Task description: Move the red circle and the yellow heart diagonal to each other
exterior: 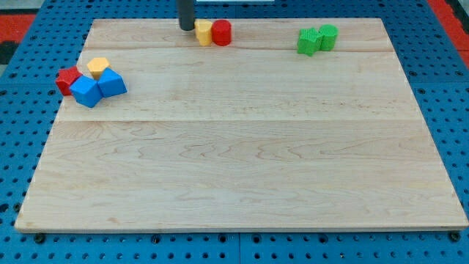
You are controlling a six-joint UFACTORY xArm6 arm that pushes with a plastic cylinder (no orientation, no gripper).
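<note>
The red circle (222,33) sits near the top edge of the wooden board (242,147), a little left of centre. The yellow heart (203,31) lies right against its left side, touching it. My tip (187,28) stands just left of the yellow heart, touching or nearly touching it. The rod rises out of the view's top.
A cluster at the view's left holds a red block (67,80), a yellow block (98,67) and two blue blocks (86,92) (111,82). Two green blocks (309,41) (328,37) sit together at the top right. Blue pegboard surrounds the board.
</note>
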